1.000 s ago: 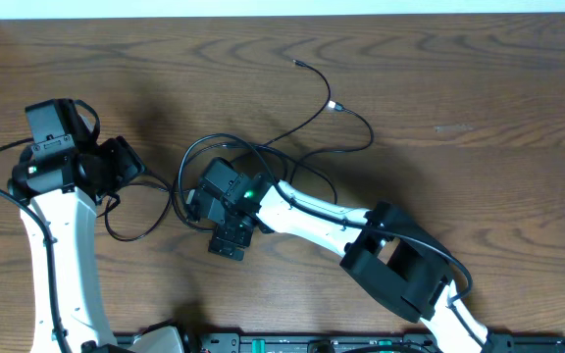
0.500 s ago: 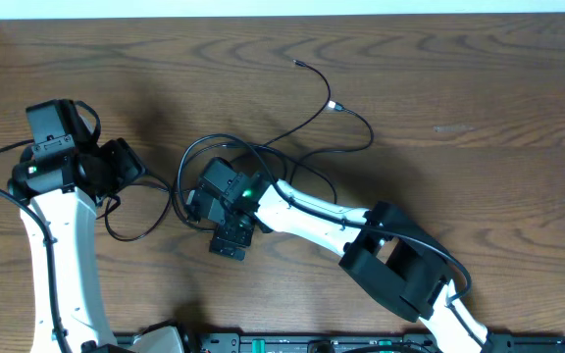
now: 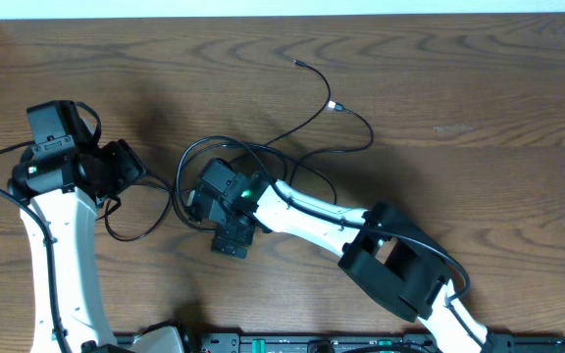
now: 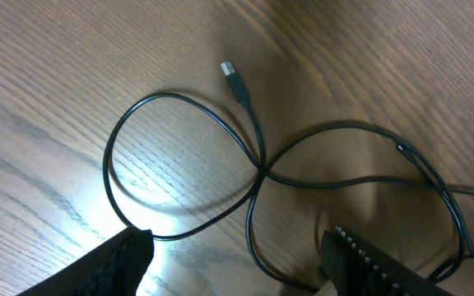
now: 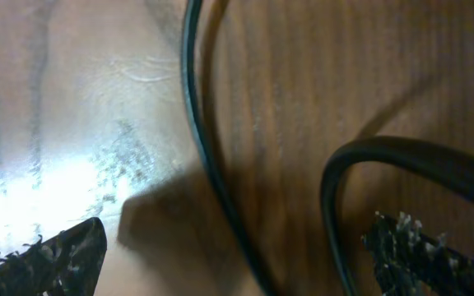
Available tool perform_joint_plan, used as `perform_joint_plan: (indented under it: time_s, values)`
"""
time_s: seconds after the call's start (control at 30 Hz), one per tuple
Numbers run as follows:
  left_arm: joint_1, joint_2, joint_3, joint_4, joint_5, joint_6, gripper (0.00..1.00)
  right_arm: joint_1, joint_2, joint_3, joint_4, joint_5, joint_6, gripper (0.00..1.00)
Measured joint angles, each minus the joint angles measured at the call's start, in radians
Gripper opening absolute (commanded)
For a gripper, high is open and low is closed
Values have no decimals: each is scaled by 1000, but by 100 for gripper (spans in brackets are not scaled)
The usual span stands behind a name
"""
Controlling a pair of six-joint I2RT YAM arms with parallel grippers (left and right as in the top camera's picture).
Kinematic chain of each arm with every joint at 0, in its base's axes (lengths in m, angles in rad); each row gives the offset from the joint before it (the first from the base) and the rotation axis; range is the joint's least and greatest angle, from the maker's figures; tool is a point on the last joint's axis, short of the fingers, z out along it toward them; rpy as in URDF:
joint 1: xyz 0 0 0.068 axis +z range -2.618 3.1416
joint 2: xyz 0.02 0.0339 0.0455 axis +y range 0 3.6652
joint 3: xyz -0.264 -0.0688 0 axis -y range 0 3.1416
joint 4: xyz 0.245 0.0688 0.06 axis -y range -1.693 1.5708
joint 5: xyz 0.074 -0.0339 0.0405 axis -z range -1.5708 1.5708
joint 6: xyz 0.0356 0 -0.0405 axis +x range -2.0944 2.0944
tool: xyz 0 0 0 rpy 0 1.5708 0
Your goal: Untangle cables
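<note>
Nothing has shifted since a second ago: cables [image 4: 262,168] lie tangled left of the surface's [image 3: 479,78] centre, left hand [image 4: 237,267] released above a loop, right hand [image 5: 237,259] released astride two strands, so I judge I'm lining up a grasp and must next clench one strand.

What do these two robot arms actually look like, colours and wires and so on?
Both the left arm and right arm have smooth white tube-like links joined by boxy black blocks. A small green light glows on each black wrist housing. Thick black wires run along the links. The jaws are black, with ridged, toothy inner edges.
</note>
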Motion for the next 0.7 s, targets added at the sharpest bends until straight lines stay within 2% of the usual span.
perform_joint_plan:
  time_s: [0.37,0.4,0.47,0.5,0.53,0.57,0.6,0.67,0.7]
  values:
    - [0,0,0,0,8,0,71,0,20,16,15,32,0,99]
    - [0,0,0,0,10,0,71,0,20,16,16,32,0,96]
    - [0,0,0,0,11,0,71,0,21,16,18,39,-4,80]
    - [0,0,0,0,11,0,71,0,23,16,23,45,-5,63]
    - [0,0,0,0,12,0,71,-2,23,16,28,48,0,54]
    - [0,0,0,-1,14,0,70,-5,25,18,33,50,3,32]
    - [0,0,0,-1,14,0,71,-10,27,20,36,48,2,15]
    - [0,0,0,0,14,0,71,-16,27,21,36,44,6,1]
    - [0,0,0,0,15,0,71,-17,27,21,34,38,12,1]
